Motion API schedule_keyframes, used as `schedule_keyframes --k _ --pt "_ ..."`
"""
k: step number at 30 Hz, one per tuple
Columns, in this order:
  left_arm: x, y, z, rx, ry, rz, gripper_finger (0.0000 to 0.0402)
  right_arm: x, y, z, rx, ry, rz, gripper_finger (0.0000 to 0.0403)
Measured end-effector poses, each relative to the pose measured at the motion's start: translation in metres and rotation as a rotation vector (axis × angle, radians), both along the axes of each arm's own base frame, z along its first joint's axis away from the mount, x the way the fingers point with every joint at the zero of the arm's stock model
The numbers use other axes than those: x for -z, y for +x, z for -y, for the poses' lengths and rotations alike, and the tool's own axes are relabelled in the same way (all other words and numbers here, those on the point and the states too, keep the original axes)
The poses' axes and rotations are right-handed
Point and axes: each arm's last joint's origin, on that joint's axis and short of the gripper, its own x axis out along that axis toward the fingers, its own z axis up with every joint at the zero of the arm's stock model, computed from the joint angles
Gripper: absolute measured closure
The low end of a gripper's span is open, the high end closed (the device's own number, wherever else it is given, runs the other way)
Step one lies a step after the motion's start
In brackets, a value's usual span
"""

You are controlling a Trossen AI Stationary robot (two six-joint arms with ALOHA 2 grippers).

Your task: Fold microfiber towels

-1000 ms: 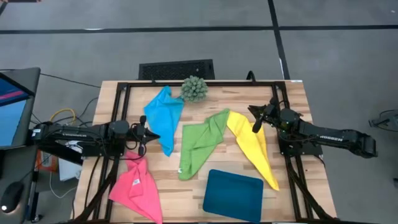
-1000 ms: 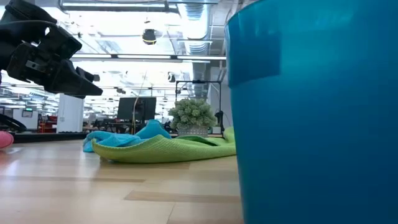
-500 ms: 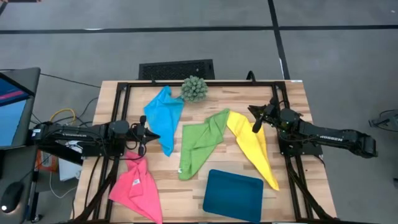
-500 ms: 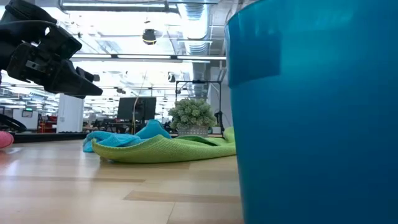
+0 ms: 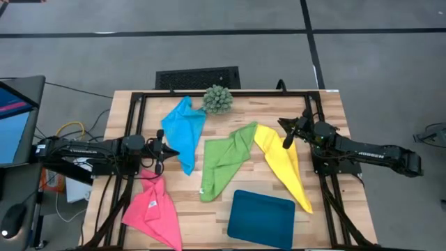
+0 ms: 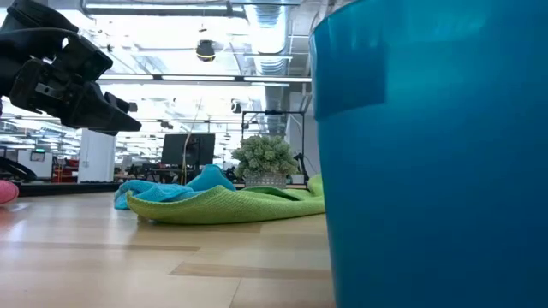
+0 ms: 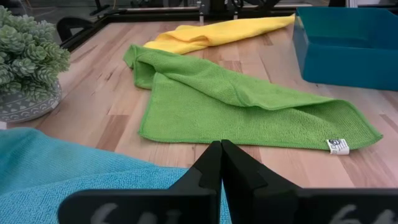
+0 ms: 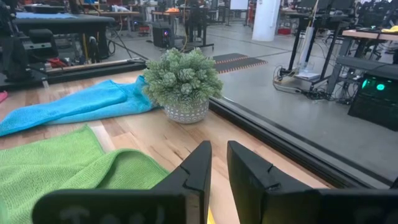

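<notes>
While both arms hung idle at the table's sides, nothing looked folded yet. From above, the left gripper point(image 5: 171, 152) sat at nine o'clock, fingers pressed together and empty, its tip at the edge of the blue towel point(image 5: 182, 131). The right gripper point(image 5: 284, 132), at three o'clock, had its fingers slightly parted over the top of the yellow towel point(image 5: 284, 166), holding nothing. The green towel point(image 5: 226, 159) lay crumpled at centre, the pink towel point(image 5: 153, 209) at seven o'clock. To my eye, whichever cloth went first needed spreading flat, then pinching by one corner, not a bunched ridge.
</notes>
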Motion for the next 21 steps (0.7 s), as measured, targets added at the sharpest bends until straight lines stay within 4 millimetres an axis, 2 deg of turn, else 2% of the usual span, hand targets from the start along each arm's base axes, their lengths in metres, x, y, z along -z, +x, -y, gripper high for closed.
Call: schedule_keyframes --k 5,10,14,17,21 --pt "-0.0014 0.0002 -0.0026 0.008 0.313 -0.016 0.0401 -0.0001 0.0 -0.0001 0.003 0.018 0.013 0.0326" --pt "-0.0014 0.0002 -0.0025 0.059 0.463 -0.031 0.0401 -0.0001 0.0001 -0.0002 0.027 0.173 0.118 0.0326" --pt "-0.0013 0.0002 -0.0024 0.062 0.464 -0.031 0.0401 -0.0001 0.0001 -0.0002 0.046 0.284 0.195 0.0326" --pt "-0.0013 0.0002 -0.0024 0.048 0.422 -0.027 0.0401 -0.0002 0.0001 -0.0002 0.05 0.305 0.21 0.0326" --pt "-0.001 0.0003 0.0 0.089 0.276 -0.004 0.0401 0.0 0.0001 -0.0003 0.05 0.306 0.21 0.0326"
